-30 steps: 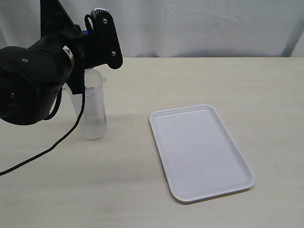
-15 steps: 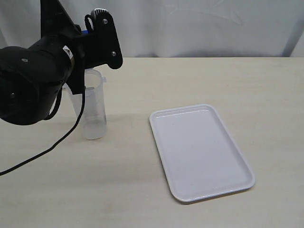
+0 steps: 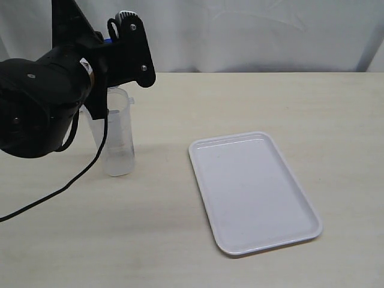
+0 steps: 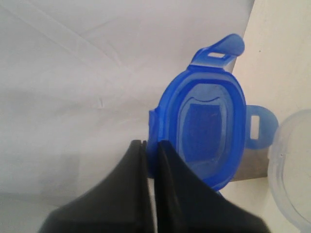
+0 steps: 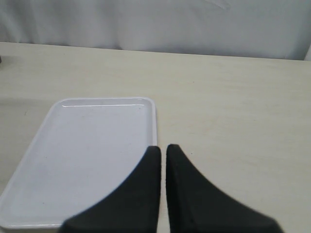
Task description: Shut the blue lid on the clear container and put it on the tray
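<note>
My left gripper (image 4: 149,145) has the blue lid (image 4: 206,126) pinched by its edge, fingers clamped almost together on it. In the left wrist view the lid sits centre-right and the clear container (image 4: 293,170) just pokes its rim in at the lower right, right beside the lid. So I reckon the lid has to go that way and lie flat on the mouth. In the exterior view the container is upper left and the tray (image 3: 255,198) is centre-right, well apart. My right gripper (image 5: 160,148) is closed on nothing.
</note>
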{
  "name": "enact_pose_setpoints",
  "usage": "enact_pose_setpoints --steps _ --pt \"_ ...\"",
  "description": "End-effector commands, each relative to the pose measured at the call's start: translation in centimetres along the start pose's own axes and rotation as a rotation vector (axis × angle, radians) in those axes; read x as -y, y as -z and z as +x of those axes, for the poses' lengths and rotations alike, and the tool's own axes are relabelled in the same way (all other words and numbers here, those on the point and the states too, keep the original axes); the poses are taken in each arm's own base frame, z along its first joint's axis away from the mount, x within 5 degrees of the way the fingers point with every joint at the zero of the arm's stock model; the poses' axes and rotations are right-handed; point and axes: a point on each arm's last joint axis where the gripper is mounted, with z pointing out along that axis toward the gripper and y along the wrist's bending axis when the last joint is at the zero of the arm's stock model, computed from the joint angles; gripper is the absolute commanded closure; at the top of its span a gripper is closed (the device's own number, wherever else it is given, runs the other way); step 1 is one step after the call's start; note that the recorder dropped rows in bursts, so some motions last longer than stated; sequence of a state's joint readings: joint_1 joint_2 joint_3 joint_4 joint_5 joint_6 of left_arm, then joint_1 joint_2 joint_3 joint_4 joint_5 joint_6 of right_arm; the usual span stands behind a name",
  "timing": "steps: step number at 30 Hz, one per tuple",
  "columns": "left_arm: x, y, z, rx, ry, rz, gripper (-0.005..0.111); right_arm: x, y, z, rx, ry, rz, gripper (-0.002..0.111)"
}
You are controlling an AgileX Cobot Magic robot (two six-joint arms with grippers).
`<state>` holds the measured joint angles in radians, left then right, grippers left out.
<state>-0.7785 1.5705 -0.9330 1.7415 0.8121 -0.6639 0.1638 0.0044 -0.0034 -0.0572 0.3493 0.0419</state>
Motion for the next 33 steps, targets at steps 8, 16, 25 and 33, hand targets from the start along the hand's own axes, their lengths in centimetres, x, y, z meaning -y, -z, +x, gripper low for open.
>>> enact_pose_setpoints --steps 8,16,25,33 --pt "0.11 0.1 -0.17 0.02 0.015 0.012 0.107 -0.01 0.0 0.06 0.004 0.003 -0.002 0.104" --pt "0.22 0.1 -0.31 0.036 0.015 0.024 0.107 -0.01 0.0 0.06 0.004 0.003 -0.002 0.104" --pt "0.28 0.1 -0.36 0.041 0.017 0.031 0.107 -0.01 0.0 0.06 0.004 0.003 -0.002 0.104" --pt "-0.14 0.06 0.16 -0.013 -0.026 -0.014 0.107 -0.01 0.0 0.06 0.004 0.003 -0.002 0.104"
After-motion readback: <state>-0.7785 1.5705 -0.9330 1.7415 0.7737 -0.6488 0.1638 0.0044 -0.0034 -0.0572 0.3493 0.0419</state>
